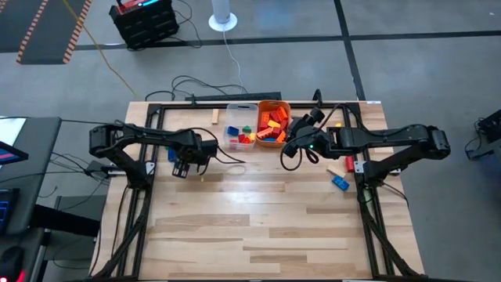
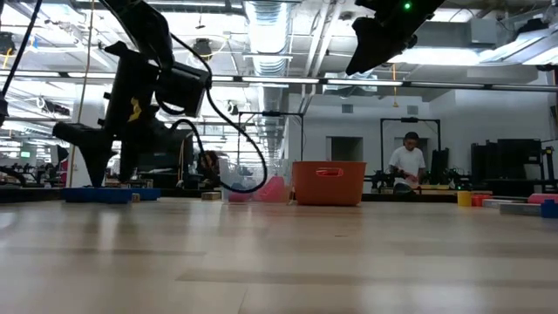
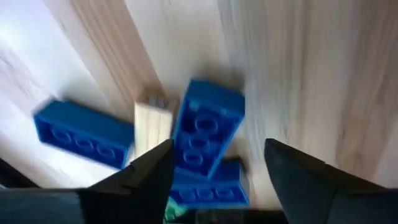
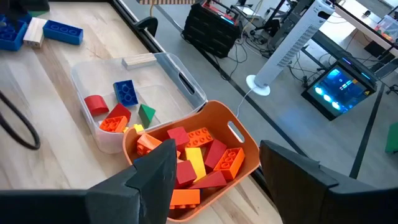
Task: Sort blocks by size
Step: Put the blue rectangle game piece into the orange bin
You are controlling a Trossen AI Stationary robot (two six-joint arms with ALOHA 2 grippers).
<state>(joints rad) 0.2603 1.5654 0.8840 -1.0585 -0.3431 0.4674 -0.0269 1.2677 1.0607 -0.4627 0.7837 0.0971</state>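
blocks: a blue studded plastic brick (image 3: 205, 134) sits centre frame in the left wrist view, on the wooden table (image 1: 258, 227), touching a plain wood block (image 3: 152, 121) and more blue bricks. left gripper (image 3: 214, 171) hangs over it, fingers apart, empty. right gripper (image 4: 214, 171), upper centre in the high view, is spread wide and empty over the orange plastic tub (image 4: 239, 134), beside the clear plastic tub (image 4: 180, 74). risk: the tight cluster may make the fingers catch a neighbour or knock the brick askew.
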